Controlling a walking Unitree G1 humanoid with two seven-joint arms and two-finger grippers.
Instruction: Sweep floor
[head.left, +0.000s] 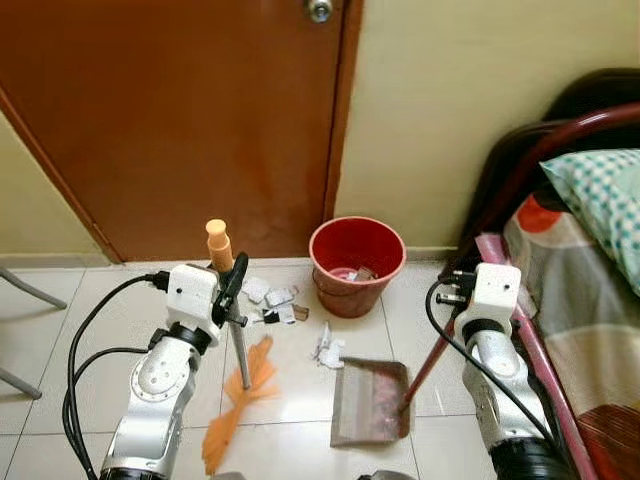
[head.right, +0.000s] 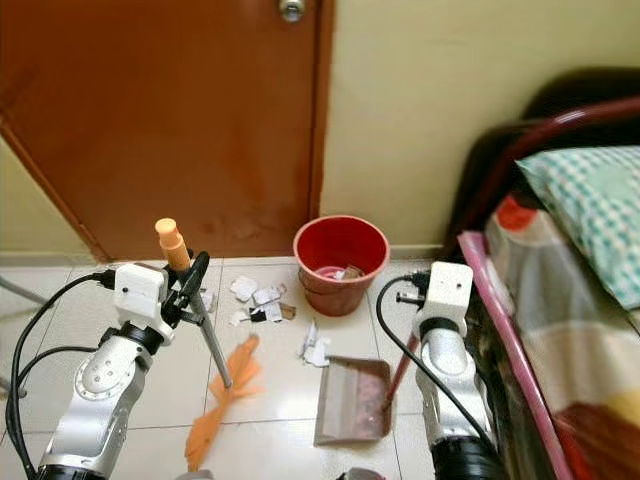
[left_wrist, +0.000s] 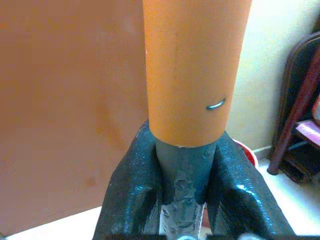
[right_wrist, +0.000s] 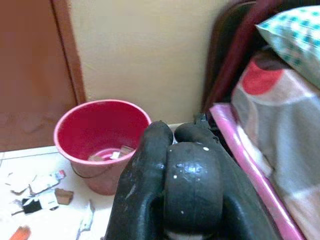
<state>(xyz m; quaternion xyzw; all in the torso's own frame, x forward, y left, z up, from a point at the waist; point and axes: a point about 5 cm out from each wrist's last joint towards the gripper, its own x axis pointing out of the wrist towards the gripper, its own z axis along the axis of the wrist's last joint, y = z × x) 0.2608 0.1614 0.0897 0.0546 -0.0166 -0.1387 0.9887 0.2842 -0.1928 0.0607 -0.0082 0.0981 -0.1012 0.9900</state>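
Left hand (head.left: 232, 283) is clamped on the broom (head.left: 240, 385) just below its orange handle cap, fingers (left_wrist: 131, 190) squeezing the grey shaft, a high grip that looks meant for swinging the bristles. Right hand (head.left: 462, 283) is closed round the top of the dustpan handle (head.left: 428, 360), keeping the dustpan (head.left: 370, 402) flat on the floor (head.left: 290, 400) as a catcher. Broom's long axis runs from the cap at 12 o'clock down to orange bristles splayed toward 6. Paper scraps (head.left: 275, 298) lie between broom and red bucket (head.left: 356, 262), with one (head.left: 327, 348) at the pan's mouth, which faces 9 o'clock.
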